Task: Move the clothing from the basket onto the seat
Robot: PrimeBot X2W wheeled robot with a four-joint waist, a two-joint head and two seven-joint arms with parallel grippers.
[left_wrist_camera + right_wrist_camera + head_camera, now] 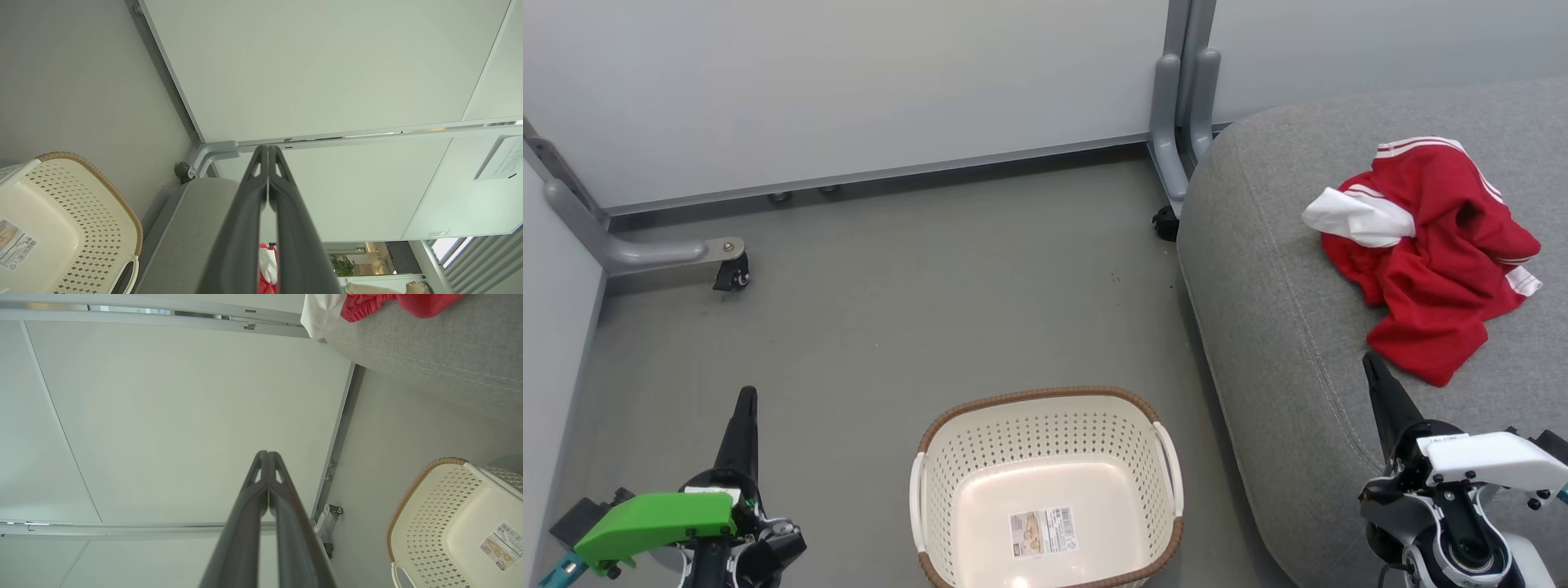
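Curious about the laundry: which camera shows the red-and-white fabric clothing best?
The head view: the whole red-and-white clothing lies on the grey upholstered seat. The left wrist view shows a sliver behind the left gripper; the right wrist view, an edge.

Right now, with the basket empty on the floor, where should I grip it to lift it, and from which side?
Probably the white handle on the basket's left side, coming down from above with the left gripper, which is shut and must open first. The handle is a thin strap standing off the perforated wall, leaving a gap for one finger; the brown rim looks thicker.
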